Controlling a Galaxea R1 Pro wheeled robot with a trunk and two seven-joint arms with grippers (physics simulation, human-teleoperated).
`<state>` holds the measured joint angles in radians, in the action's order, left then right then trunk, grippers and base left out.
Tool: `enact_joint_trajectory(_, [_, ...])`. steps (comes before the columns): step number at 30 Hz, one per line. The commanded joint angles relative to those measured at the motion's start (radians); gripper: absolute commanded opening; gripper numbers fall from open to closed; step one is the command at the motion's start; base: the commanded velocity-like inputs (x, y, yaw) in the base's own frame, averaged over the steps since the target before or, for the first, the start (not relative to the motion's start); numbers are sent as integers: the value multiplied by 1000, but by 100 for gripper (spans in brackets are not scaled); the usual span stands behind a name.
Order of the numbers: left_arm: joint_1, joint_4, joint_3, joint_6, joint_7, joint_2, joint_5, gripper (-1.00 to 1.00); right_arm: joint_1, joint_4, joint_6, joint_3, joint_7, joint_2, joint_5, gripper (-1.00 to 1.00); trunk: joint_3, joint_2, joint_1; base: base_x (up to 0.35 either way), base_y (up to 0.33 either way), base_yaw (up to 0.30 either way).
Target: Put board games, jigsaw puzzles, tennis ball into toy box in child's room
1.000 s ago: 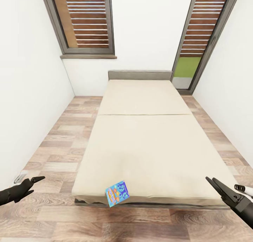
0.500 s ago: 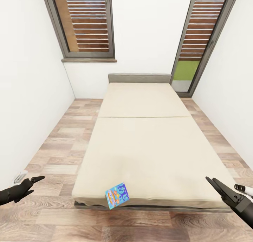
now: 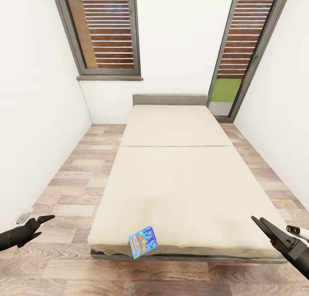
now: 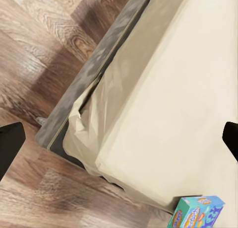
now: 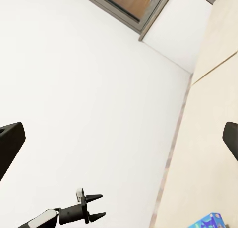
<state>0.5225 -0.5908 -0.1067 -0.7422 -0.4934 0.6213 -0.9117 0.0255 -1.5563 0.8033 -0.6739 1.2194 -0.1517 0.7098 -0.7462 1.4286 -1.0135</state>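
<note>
Blue board game [image 3: 143, 242] on bed [image 3: 180, 180] edge — left pincer [image 3: 43, 225], right pincer [image 3: 260, 225] both parted, empty.

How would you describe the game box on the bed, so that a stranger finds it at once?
Start from the big beige bed in the middle of the room. Go to its near edge, towards the left corner. There lies the game box, small, flat, light blue with orange print, the one colourful thing on the plain cover.

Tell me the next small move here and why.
Probably roll closer to the bed's foot: the board game lies at the near edge of the bed, while the left gripper and right gripper hang open, wide of it.
</note>
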Motion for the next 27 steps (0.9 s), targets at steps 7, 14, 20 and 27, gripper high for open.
enact_joint_trajectory(7, [1, 0, -4, -19, -4, 1, -7, 100, 1, -1, 8, -1, 0, 0, 3, 100, 11, 0, 0, 0, 0, 0])
enact_joint_trajectory(14, [1, 0, -4, -33, -53, 3, -8, 100, 1, -2, 8, -2, 0, 0, 4, 100, 23, 0, 0, 0, 0, 0])
enact_joint_trajectory(20, [1, 0, -1, -36, -196, 4, -5, 100, 1, -2, 9, -3, 1, -1, 5, 100, 33, 0, 0, 0, 0, 0])
enact_joint_trajectory(27, [-1, 0, 1, -37, -313, 9, -2, 100, 1, -2, 10, -3, 2, -2, 7, 100, 44, 0, 0, 0, 0, 0])
